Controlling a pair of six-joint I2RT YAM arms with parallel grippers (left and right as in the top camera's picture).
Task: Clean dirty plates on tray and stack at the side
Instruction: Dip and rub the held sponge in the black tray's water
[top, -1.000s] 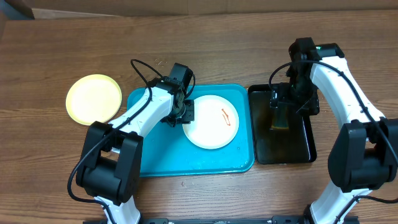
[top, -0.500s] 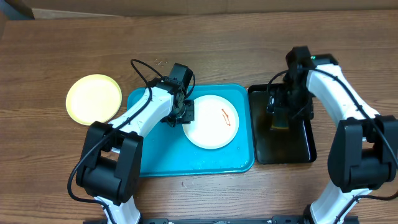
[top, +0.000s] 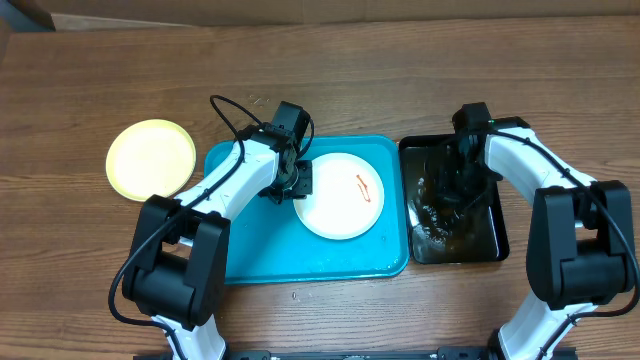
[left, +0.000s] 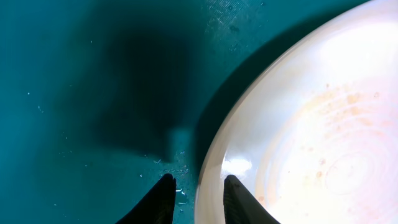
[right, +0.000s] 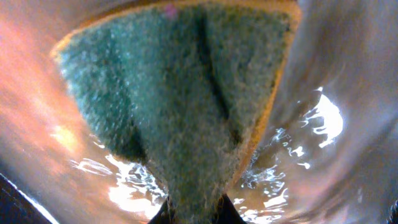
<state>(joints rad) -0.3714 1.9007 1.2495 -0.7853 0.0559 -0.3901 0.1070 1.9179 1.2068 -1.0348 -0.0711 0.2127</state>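
Note:
A white plate (top: 340, 195) with an orange smear lies on the turquoise tray (top: 250, 250). My left gripper (top: 300, 182) is at its left rim. In the left wrist view the gripper (left: 199, 183) straddles the plate (left: 311, 112) rim, one finger on the tray (left: 74, 74) side and one on the plate, part open. A pale yellow plate (top: 151, 159) sits on the table left of the tray. My right gripper (top: 447, 195) is down in the black tray. In the right wrist view it (right: 196, 208) is shut on a green-and-yellow sponge (right: 174, 93) over water.
The narrow black tray (top: 490, 240) stands just right of the turquoise tray and holds rippling brownish water. Both arms' cables arch over the far side of the trays. Bare wooden table lies behind and in front.
My right gripper has dropped lower into the black tray, moved slightly left and shut on the sponge, stirring the water. The left arm and both plates have not moved.

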